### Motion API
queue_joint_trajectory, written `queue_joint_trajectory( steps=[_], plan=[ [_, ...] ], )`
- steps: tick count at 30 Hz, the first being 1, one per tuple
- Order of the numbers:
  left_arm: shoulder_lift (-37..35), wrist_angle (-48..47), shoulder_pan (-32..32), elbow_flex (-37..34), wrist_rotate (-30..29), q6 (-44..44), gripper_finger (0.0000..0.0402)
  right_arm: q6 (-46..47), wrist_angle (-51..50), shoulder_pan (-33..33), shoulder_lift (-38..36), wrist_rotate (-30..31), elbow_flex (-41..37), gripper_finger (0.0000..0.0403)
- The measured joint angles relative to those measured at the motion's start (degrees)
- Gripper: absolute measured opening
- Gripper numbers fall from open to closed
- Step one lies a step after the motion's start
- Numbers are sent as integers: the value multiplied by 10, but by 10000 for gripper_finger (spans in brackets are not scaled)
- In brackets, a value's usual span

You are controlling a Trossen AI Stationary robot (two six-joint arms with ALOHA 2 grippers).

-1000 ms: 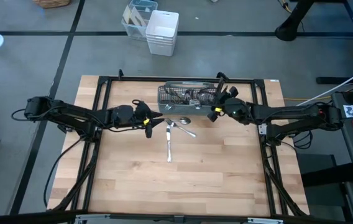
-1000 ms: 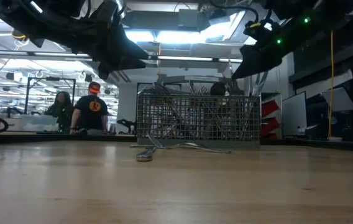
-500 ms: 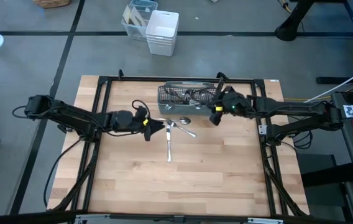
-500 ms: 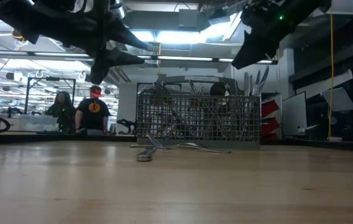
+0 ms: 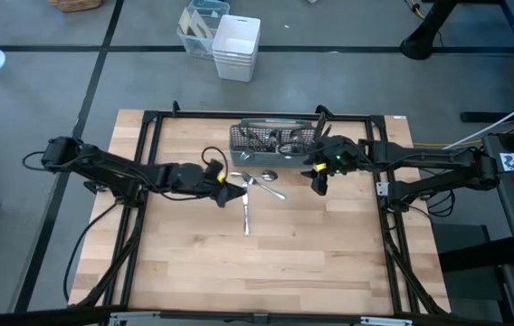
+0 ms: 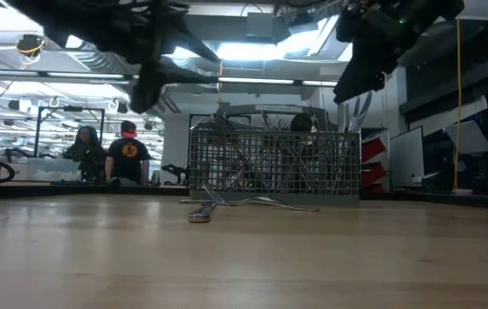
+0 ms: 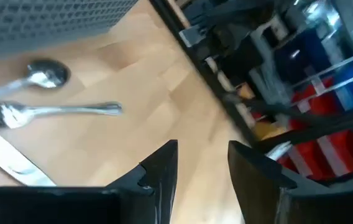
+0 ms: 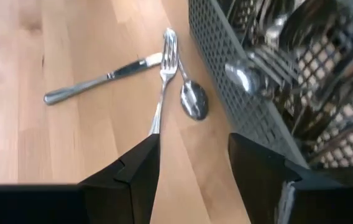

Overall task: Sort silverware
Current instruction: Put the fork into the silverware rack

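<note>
Three loose pieces of silverware lie flat on the wooden table in front of the caddy: a spoon [image 5: 265,175], a fork [image 5: 263,186] and a knife [image 5: 246,215]. The grey mesh caddy [image 5: 273,138] stands near the far edge, with several more pieces upright inside it [image 8: 276,56]. My left gripper [image 5: 236,190] hovers open just left of the loose pieces. My right gripper [image 5: 318,177] hangs open beside the caddy's right near corner, above the table. The right wrist view shows the knife [image 8: 96,81], fork [image 8: 164,68] and spoon [image 8: 193,99] ahead of its fingers.
A black frame [image 5: 153,136] borders the table on the left, far and right sides. Bare wood [image 5: 266,263] stretches toward the near edge. White bins [image 5: 236,45] stand on the floor beyond the table. People [image 6: 128,154] show far off in the room behind.
My left gripper has moved toward the near edge, closer to the loose fork and knife. My right gripper has drawn a little toward the near edge, away from the caddy's right end, and tipped downward. The silverware and caddy have stayed in place.
</note>
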Motion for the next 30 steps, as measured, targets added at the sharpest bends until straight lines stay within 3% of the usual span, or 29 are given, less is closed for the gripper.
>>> queue_joint_trajectory(
  steps=[12, 22, 26, 30],
  plan=[
    [157, -27, 11, 112, 4, 300, 133, 58, -41, 97, 0, -5, 0, 193],
    [278, -166, 19, 237, 1, 552, 133, 59, -41, 175, 0, -4, 0, 193],
    [317, -206, 27, 260, -26, 622, 133, 59, -41, 195, 0, -3, 0, 193],
    [332, -251, 36, 262, -54, 631, 133, 60, -41, 216, 0, 17, 0, 193]
  ],
)
